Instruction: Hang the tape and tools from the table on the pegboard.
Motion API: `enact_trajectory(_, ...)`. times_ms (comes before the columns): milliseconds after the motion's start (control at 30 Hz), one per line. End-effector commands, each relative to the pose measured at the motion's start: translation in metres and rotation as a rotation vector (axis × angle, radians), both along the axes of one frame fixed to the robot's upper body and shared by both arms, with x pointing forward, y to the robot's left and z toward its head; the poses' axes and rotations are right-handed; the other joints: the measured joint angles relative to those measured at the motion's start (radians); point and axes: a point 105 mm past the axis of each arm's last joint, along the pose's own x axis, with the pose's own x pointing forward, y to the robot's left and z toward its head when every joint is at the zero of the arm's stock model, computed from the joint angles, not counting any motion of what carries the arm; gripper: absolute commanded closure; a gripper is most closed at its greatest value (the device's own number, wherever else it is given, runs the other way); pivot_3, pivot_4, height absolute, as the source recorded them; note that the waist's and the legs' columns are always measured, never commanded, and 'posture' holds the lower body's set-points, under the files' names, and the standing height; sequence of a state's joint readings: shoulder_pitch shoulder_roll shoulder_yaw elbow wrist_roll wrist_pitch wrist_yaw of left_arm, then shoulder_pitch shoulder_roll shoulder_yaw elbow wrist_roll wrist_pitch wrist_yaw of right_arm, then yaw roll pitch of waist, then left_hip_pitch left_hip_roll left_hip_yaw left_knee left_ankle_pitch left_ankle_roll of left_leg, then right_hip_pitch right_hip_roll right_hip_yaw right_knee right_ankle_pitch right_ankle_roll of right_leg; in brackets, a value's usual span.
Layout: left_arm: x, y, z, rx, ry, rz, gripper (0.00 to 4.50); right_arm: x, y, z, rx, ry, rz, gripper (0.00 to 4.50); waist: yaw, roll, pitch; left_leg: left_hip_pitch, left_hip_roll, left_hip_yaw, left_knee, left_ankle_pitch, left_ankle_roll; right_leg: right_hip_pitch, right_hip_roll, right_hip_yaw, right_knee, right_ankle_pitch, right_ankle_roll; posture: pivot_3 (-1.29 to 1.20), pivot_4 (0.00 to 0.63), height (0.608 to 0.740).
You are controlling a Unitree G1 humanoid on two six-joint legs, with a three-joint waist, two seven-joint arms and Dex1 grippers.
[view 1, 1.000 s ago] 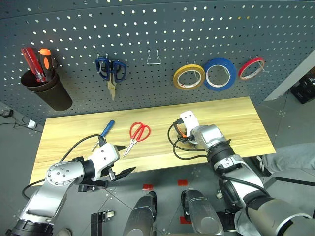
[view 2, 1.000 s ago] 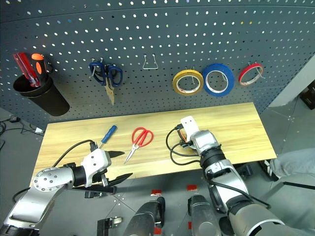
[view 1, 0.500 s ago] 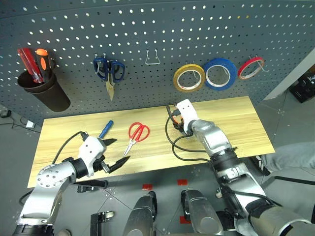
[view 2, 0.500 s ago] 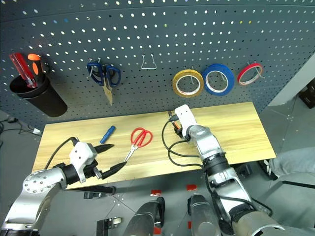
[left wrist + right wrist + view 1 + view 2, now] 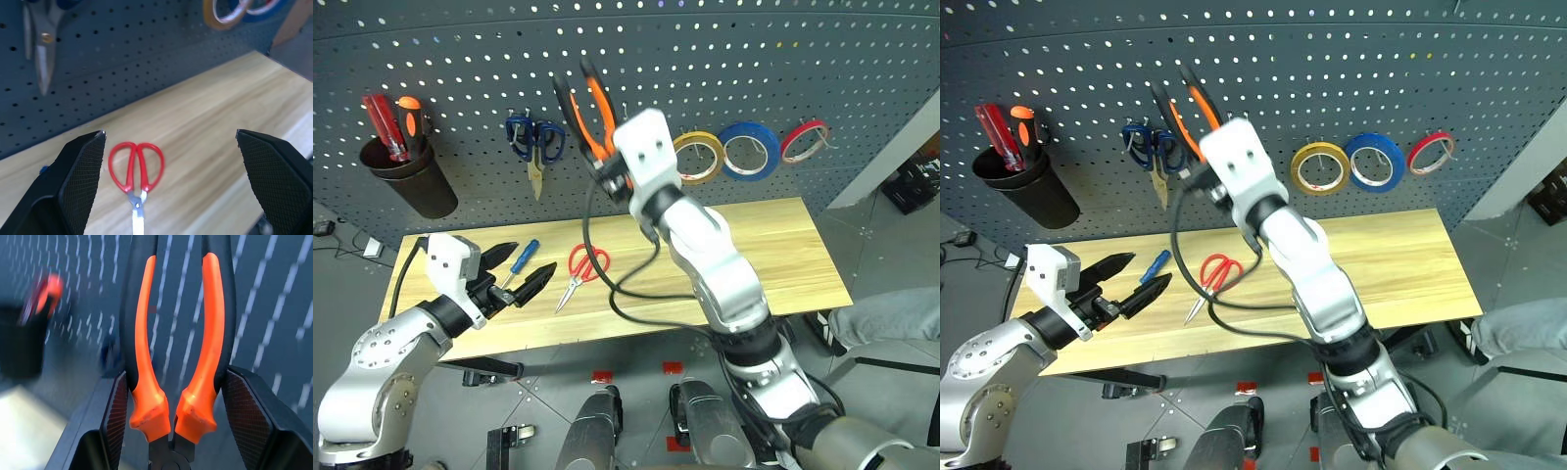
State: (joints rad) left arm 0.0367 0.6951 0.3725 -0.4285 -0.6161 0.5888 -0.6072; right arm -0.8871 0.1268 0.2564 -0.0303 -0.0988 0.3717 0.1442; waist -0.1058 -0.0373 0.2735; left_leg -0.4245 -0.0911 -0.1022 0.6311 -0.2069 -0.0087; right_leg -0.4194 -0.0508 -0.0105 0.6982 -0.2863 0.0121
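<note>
The dark grey pegboard [image 5: 724, 59], dotted with regular rows of small holes, stands behind the table [image 5: 783, 250], a long workbench of light yellow wood. Raised in front of the pegboard, the right arm reaches up and across toward the robot's left, and its right gripper [image 5: 607, 168] is clamped on the pliers [image 5: 584, 110] just above their head, so that the two orange-and-black handles stick up, slightly spread, against the panel above the table; in the right wrist view the black fingers [image 5: 247, 418] press on either side of the handles' lower ends. The left arm hangs low at the table's left front edge, its left gripper [image 5: 517, 273] roughly level and pointing toward the middle of the bench, with its fingers spread wide and nothing between them. A black cup [image 5: 409, 184] hangs at the pegboard's left with red and orange screwdrivers [image 5: 391, 125] in it. Three tape rolls hang in a row on the right of the panel: the yellow-tan tape [image 5: 698, 156], a wider blue roll [image 5: 751, 150] and a thin red roll [image 5: 805, 140]. Dark blue scissors [image 5: 535, 147] hang left of the pliers. On the table lie the red-handled scissors [image 5: 581, 270], blades toward the front edge, and just left of them the small blue-handled screwdriver [image 5: 522, 260], close to the left gripper's fingertips.
</note>
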Motion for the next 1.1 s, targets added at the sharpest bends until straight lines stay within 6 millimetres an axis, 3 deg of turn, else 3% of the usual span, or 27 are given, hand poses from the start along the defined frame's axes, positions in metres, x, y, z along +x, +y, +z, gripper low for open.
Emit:
enact_trajectory(33, 0.011, 0.008, 0.021, 0.058, -0.054, 0.049, 0.0, 0.004, 0.008, 0.033, 0.074, -0.121, 0.007, 1.94, 0.005, 0.0, 0.0, 0.0, 0.0, 0.0, -0.001, 0.001, 0.0, 0.0, 0.0, 0.0, 0.0, 0.001, 0.0, -0.12, 0.197, 0.74)
enact_trajectory(200, 0.024, 0.005, 0.03, 0.107, -0.059, 0.058, 0.0, 0.023, 0.014, 0.051, 0.086, -0.191, -0.021, 1.94, 0.014, 0.0, 0.0, 0.0, 0.001, 0.001, -0.001, 0.003, 0.0, 0.0, 0.001, 0.0, 0.0, 0.002, -0.001, -0.09, 0.205, 0.74)
enact_trajectory(533, 0.036, -0.003, 0.031, 0.125, -0.06, 0.058, 0.0, 0.056, 0.005, 0.062, 0.094, -0.232, -0.11, 1.94, 0.016, 0.0, 0.001, -0.001, 0.002, 0.002, -0.002, 0.003, 0.0, -0.002, 0.002, 0.001, -0.001, 0.002, -0.001, -0.07, 0.255, 0.74)
enact_trajectory(800, 0.034, -0.004, 0.026, 0.128, -0.036, 0.047, 0.0, 0.072, -0.001, 0.049, 0.085, -0.179, -0.15, 1.94, 0.016, 0.001, 0.006, -0.001, 0.003, 0.002, -0.003, 0.002, 0.0, -0.002, 0.002, 0.001, -0.001, 0.002, -0.002, -0.05, 0.313, 0.74)
enact_trajectory(1100, 0.032, -0.004, 0.018, 0.127, -0.015, 0.048, 0.0, 0.081, 0.0, 0.017, 0.075, -0.09, -0.177, 1.94, 0.019, 0.002, 0.015, -0.001, 0.005, 0.004, -0.003, 0.002, 0.001, -0.002, 0.003, 0.001, -0.001, 0.002, -0.002, -0.05, 0.329, 0.74)
